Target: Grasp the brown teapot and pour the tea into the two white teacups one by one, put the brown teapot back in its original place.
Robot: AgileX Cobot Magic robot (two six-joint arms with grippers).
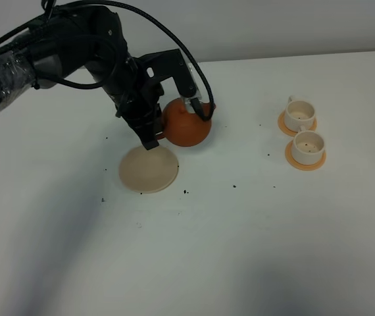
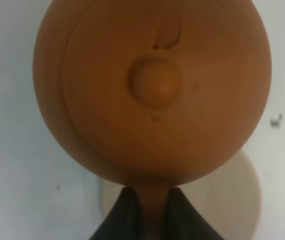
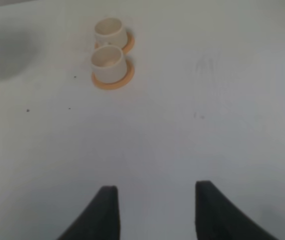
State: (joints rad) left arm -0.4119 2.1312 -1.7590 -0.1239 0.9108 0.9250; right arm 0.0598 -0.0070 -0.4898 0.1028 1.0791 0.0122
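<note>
Teapot [image 1: 186,124], upper centre of the high view, hangs pinched by its handle in my left gripper [image 2: 151,217], up and clear of the coaster [image 1: 149,169] just below-left. The pickup looks done; both pours and the return are left. The upper cup [image 1: 300,115] and lower cup [image 1: 308,146] stand at the right, well apart from it, with only bare table [image 1: 240,250] between. My right gripper [image 3: 155,210] is spread, holding nothing.

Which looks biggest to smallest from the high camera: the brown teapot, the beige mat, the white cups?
1. The beige mat, widest.
2. The brown teapot, slightly smaller-looking.
3. The far cup and near cup: smallest, alike, so not ranked against each other.
</note>
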